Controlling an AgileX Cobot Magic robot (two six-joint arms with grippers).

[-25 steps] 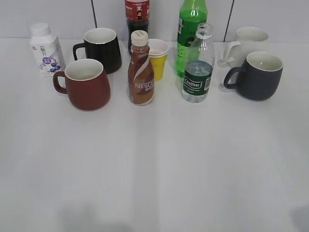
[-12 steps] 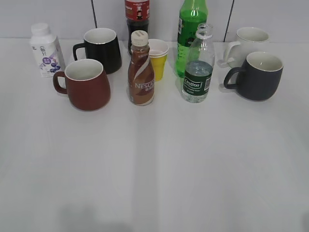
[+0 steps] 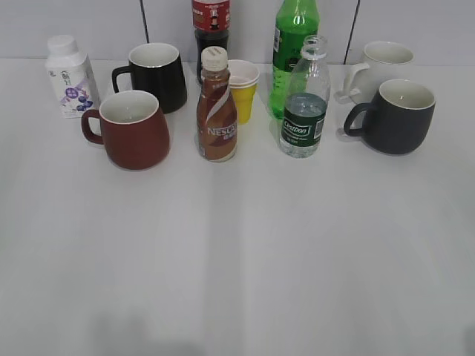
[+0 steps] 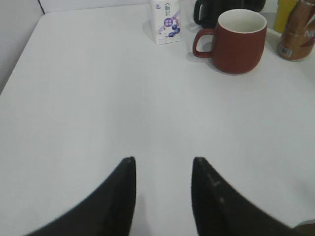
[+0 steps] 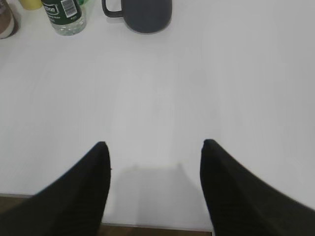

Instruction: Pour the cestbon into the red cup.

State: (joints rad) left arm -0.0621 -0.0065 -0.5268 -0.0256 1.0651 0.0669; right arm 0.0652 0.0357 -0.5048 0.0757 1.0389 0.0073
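The cestbon (image 3: 304, 100), a small clear capless bottle with a dark green label, stands upright right of centre at the back; its lower part shows in the right wrist view (image 5: 64, 14). The red cup (image 3: 133, 130) stands upright at the left, handle to the left, and it also shows in the left wrist view (image 4: 238, 42). My left gripper (image 4: 162, 164) is open and empty over bare table, well short of the red cup. My right gripper (image 5: 155, 147) is open and empty near the table's front edge. Neither gripper shows in the exterior view.
A brown Nescafe bottle (image 3: 216, 107) stands between cup and cestbon. Behind are a black mug (image 3: 157, 76), yellow paper cup (image 3: 243, 89), green soda bottle (image 3: 293, 52), dark cola bottle (image 3: 211, 26) and white milk bottle (image 3: 69, 76). A dark grey mug (image 3: 397, 116) and white mug (image 3: 382, 67) stand right.
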